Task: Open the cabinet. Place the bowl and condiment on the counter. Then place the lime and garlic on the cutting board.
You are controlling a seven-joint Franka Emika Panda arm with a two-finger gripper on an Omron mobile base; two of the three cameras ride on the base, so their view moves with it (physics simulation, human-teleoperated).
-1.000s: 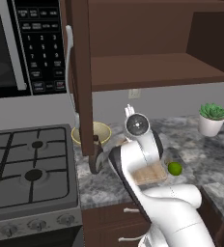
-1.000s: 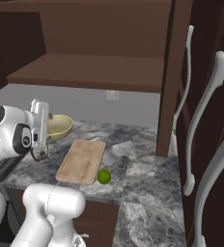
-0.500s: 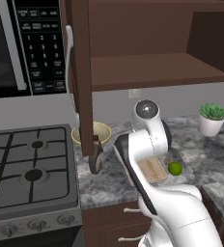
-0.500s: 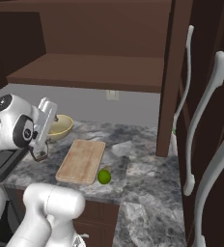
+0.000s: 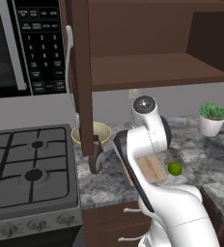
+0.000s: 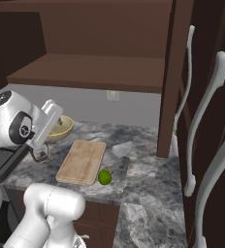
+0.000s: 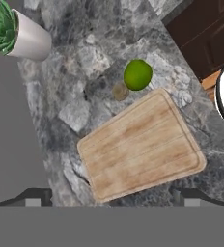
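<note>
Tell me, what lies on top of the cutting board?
Nothing lies on the cutting board; its whole top shows bare. The lime and a small brownish thing rest on the counter beside it.
</note>
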